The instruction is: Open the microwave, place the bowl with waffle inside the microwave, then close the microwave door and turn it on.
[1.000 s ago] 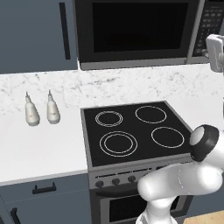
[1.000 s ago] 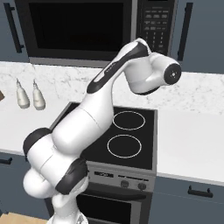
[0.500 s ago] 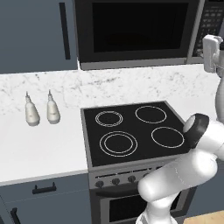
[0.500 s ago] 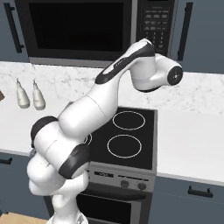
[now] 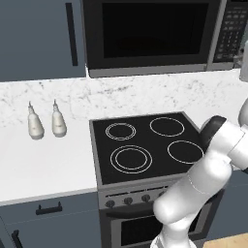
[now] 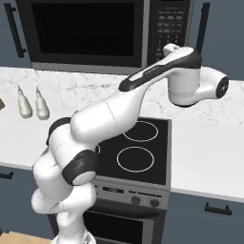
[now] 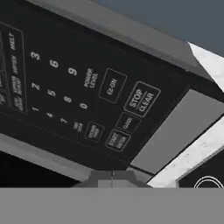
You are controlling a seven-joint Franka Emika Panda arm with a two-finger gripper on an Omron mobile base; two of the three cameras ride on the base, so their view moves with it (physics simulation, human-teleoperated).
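Note:
The microwave [image 5: 150, 36] hangs above the stove with its dark-glass microwave door [image 6: 81, 31] closed. Its keypad [image 6: 167, 24] sits at the right end. My gripper [image 7: 113, 176] is shut with nothing in it and points at the lower part of the keypad [image 7: 87, 96], just below the start button [image 7: 117, 140]. The hand [image 5: 243, 68] shows at the right edge of the left base view, below the keypad [image 5: 232, 29]. In the right base view the wrist [image 6: 190, 78] hangs in front of the keypad's lower edge. The bowl and the waffle are out of view.
A black stovetop [image 5: 145, 145] with several burners lies under the microwave. Two white bottles [image 5: 46, 123] stand on the counter [image 5: 43, 164] to its left. Blue-gray cabinets [image 5: 38, 38] with dark bar handles flank the microwave. More counter [image 6: 209, 157] runs right of the stove.
The elbow has swung upward and the wrist has shifted right, toward the keypad end of the microwave. The jaws stayed shut. The microwave door stayed closed.

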